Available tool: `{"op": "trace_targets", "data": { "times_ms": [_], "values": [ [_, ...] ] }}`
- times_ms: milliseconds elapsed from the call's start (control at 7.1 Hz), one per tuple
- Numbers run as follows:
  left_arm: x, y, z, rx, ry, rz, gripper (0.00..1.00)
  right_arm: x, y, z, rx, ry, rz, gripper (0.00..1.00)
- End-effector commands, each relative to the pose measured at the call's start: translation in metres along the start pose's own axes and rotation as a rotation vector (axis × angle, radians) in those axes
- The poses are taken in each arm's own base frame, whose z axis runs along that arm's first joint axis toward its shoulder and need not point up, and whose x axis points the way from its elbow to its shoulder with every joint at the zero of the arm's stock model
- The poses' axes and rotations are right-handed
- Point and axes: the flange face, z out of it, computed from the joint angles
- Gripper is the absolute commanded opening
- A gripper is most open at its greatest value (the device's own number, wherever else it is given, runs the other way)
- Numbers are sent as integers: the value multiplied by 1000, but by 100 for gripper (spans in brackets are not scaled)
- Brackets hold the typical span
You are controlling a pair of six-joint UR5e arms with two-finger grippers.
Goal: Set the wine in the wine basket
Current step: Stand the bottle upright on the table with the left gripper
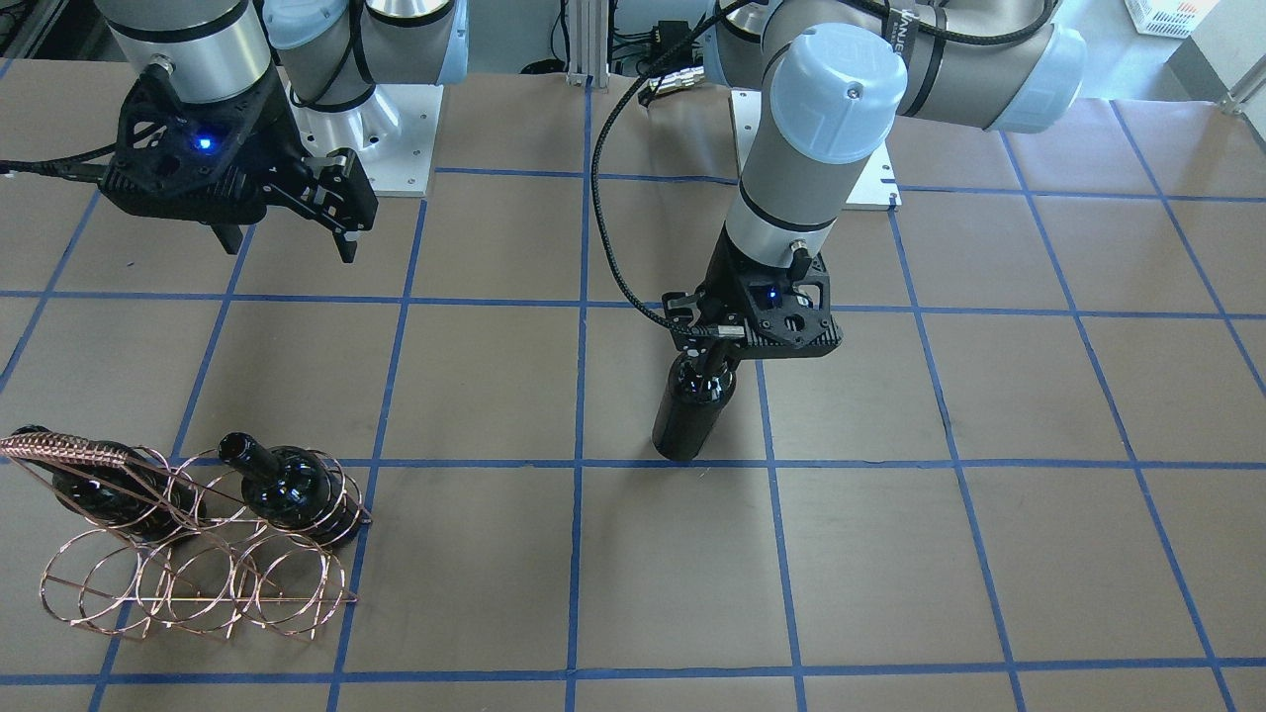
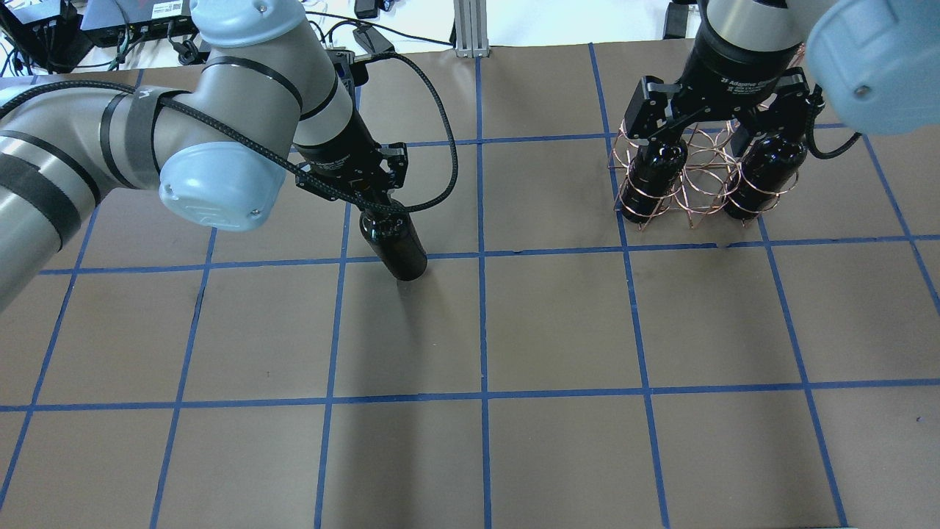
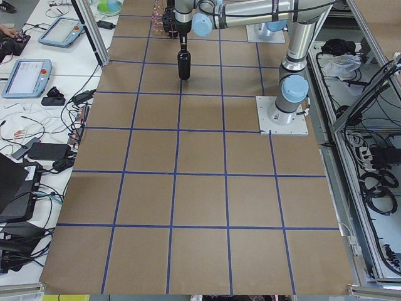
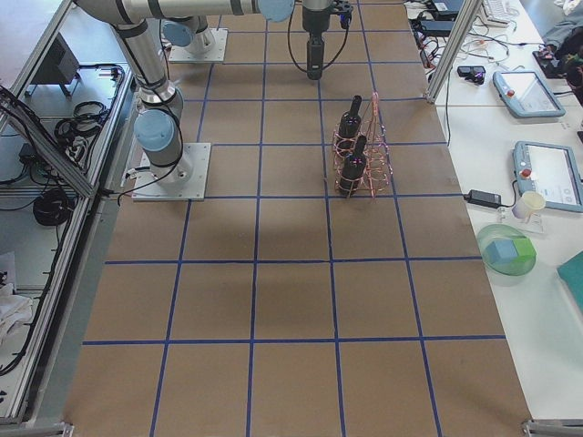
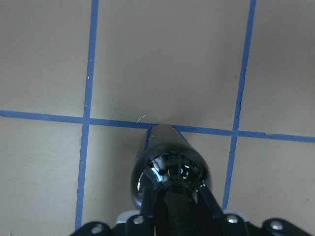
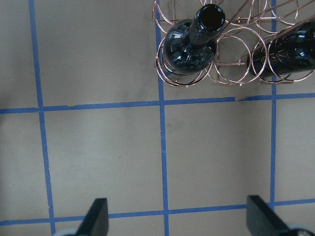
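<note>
Overhead exterior: left fingers [image 5: 207, 201] clamp the upright wine [image 2: 396, 246] by its neck — right fingers [image 6: 96, 219] spread.

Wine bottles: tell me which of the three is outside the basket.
The wine bottle the left gripper holds by its neck, mid-table; the other two bottles sit in the wine basket.

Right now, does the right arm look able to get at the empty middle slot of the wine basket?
Probably yes. The right gripper is open and hangs close beside the wine basket with nothing between them, and its middle rings stand empty between the two seated bottles.
</note>
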Motion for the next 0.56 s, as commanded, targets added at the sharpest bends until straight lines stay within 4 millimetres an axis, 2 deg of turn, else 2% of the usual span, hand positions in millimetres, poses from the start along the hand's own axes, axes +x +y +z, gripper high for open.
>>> {"op": "trace_targets", "data": {
  "times_ms": [0,422],
  "values": [
    [-1,11,5,-48,-12,3,0,0,0,0,-1,0,0,100],
    [2,19,7,-83,-17,8,0,0,0,0,1,1,2,100]
  ]
}}
